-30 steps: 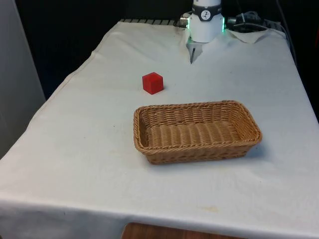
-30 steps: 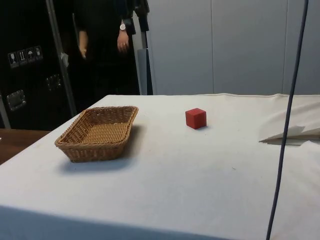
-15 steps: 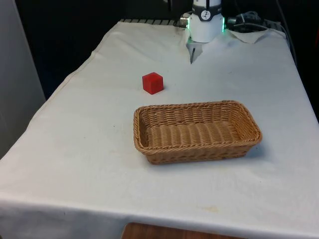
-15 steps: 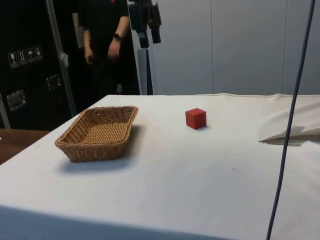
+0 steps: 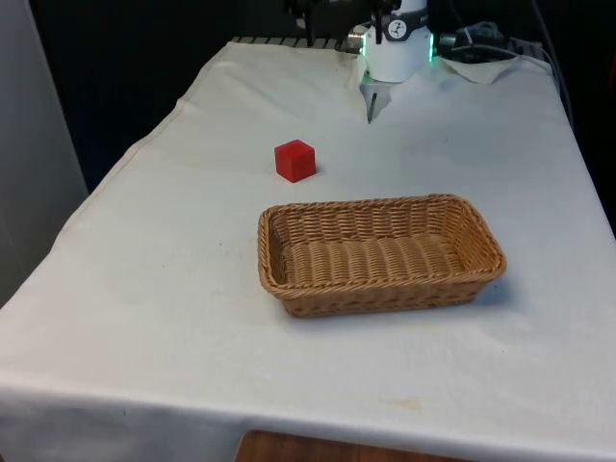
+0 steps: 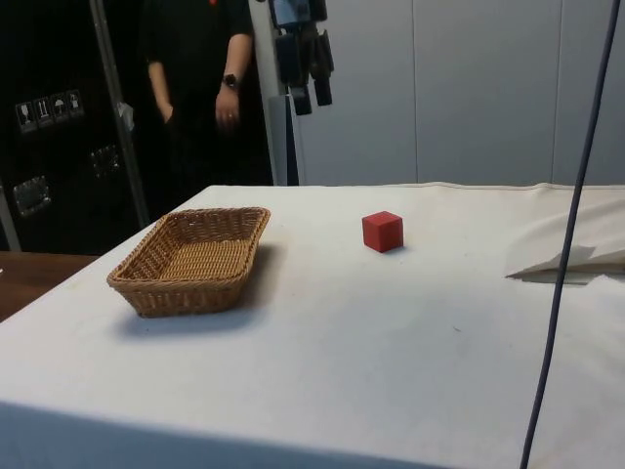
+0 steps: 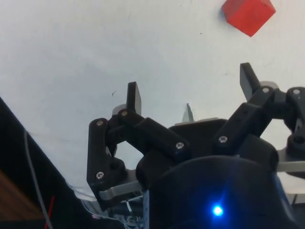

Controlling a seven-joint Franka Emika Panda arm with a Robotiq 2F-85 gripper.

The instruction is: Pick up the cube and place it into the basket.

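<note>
White cloth (image 5: 173,318) covers the table from edge to edge; I see grey wall panels behind it in the side view, and a dark cabinet (image 6: 49,147) at that view's 9 o'clock. A person in black (image 6: 190,88) stands by the cabinet, past the table's end, one hand (image 6: 228,106) hanging at the hip with a watch on the wrist.

The red cube (image 5: 295,160) sits upright on the bare cloth, at about 11 o'clock from the basket (image 5: 380,289) in the front view, near it but clearly apart. The basket is a long wicker tray, and I see nothing inside it.

The gripper (image 6: 307,96) hangs high above the table in the side view, at roughly 11 o'clock from the cube (image 6: 383,232) and well clear of it. From the wrist I read its two fingers (image 7: 135,98) spread wide with only cloth between them, so it holds nothing; the cube (image 7: 248,14) lies beyond the fingertips, off to one side.

A dark cable (image 6: 566,244) hangs across the side view at 3 o'clock, in front of the table. Between cube and basket (image 6: 190,256) the cloth is unobstructed.
</note>
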